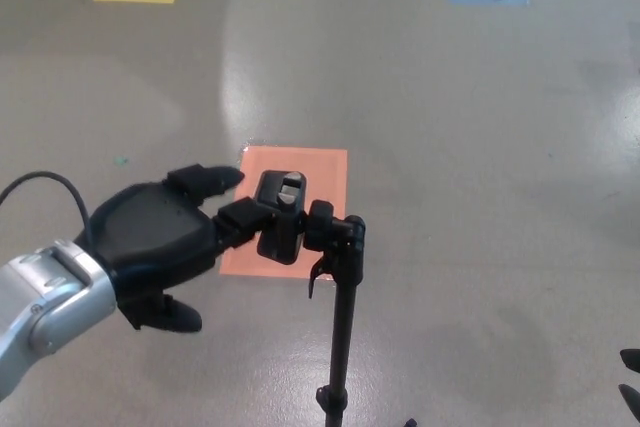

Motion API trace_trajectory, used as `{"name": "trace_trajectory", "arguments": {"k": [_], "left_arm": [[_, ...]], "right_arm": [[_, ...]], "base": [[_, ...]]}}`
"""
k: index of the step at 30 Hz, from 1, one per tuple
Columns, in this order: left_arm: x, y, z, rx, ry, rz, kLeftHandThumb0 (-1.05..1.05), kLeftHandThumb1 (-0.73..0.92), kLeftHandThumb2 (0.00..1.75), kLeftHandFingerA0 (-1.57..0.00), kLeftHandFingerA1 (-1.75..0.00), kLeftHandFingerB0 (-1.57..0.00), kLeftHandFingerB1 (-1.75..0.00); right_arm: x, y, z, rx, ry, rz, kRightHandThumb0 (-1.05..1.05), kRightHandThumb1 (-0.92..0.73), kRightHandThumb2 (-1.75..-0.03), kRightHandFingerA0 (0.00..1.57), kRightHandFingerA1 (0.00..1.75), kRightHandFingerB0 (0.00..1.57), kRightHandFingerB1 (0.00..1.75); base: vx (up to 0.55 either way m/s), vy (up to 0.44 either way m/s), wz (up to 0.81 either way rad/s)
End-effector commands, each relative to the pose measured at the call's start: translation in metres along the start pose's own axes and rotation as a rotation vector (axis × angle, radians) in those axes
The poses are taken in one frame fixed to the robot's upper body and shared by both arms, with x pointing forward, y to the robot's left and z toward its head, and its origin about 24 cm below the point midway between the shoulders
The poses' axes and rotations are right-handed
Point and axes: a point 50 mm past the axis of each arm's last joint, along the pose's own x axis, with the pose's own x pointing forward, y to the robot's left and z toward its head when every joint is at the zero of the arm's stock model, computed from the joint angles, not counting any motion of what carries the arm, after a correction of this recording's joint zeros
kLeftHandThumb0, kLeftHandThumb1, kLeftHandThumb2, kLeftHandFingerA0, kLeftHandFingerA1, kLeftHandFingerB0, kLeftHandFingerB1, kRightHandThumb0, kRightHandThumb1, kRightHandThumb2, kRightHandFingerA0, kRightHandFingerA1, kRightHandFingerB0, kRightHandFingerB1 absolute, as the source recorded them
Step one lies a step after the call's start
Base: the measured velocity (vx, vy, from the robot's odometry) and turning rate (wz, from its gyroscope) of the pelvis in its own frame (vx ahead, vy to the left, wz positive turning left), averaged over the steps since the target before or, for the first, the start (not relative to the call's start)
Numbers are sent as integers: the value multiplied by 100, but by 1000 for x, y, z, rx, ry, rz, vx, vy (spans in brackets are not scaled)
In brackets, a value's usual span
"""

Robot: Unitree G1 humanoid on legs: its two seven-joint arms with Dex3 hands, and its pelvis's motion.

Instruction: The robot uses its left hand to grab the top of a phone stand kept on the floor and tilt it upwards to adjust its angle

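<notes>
So the left hand (165, 239) is reaching in from the left with its fingers (205, 180) spread apart, and one finger is pressing against the clamp head at the top of the phone stand (343, 277) rather than wrapping around it. That stand is standing upright on the grey floor (450, 127), its head sitting right over the middle of an orange square (320, 172) marked on the floor. Right hand is only just showing at the right edge.

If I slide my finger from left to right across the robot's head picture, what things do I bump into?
Silver forearm → left hand → phone holder → stand pole → right hand, just a dark bit peeking in at the edge.
</notes>
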Motion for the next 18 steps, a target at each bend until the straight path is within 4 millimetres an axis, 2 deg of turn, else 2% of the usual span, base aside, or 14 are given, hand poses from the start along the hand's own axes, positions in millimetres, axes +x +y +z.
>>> {"name": "trace_trajectory", "arguments": {"k": [1, 5, 6, 7, 8, 12, 18], "left_arm": [[0, 13, -20, 17, 118, 63, -63, 42, 78, 0, -15, 0, -12], [1, 19, -30, 3, 161, 83, -60, 41, 77, 0, -18, 0, -14], [1, 21, -34, 0, 176, 88, -54, 51, 64, 0, -21, 0, -7], [1, 23, -36, -4, 187, 88, -54, 51, 64, 0, -21, 0, -7], [1, 24, -38, -4, 191, 90, -61, 42, 79, 0, -18, 0, -14], [1, 26, -43, -10, 212, 110, -60, 41, 77, 0, -20, 0, -15], [-2, 17, -54, -30, 261, 76, -61, 40, 77, -2, -22, -2, -17]], "right_arm": [[-1, -9, -2, -18, 22, -13, -81, -80, -65, 26, 36, 26, 30], [-1, -9, 0, -21, 17, -12, -80, -80, -65, 27, 35, 25, 30], [-1, -9, -1, -19, 16, -12, -79, -80, -65, 28, 35, 26, 30], [-1, -9, -1, -16, 17, -12, -79, -80, -65, 28, 35, 26, 30], [-1, -9, -1, -18, 18, -13, -79, -80, -65, 28, 35, 26, 30], [-2, -9, -2, -27, 23, -13, -80, -80, -65, 27, 36, 25, 30], [-1, -8, -2, -13, 24, -8, -80, -79, -65, 27, 36, 26, 30]], "base": [[0, 0, 0], [0, 0, 0], [0, 0, 0], [0, 0, 0], [0, 0, 0], [0, 0, 0], [0, 0, 0]]}}
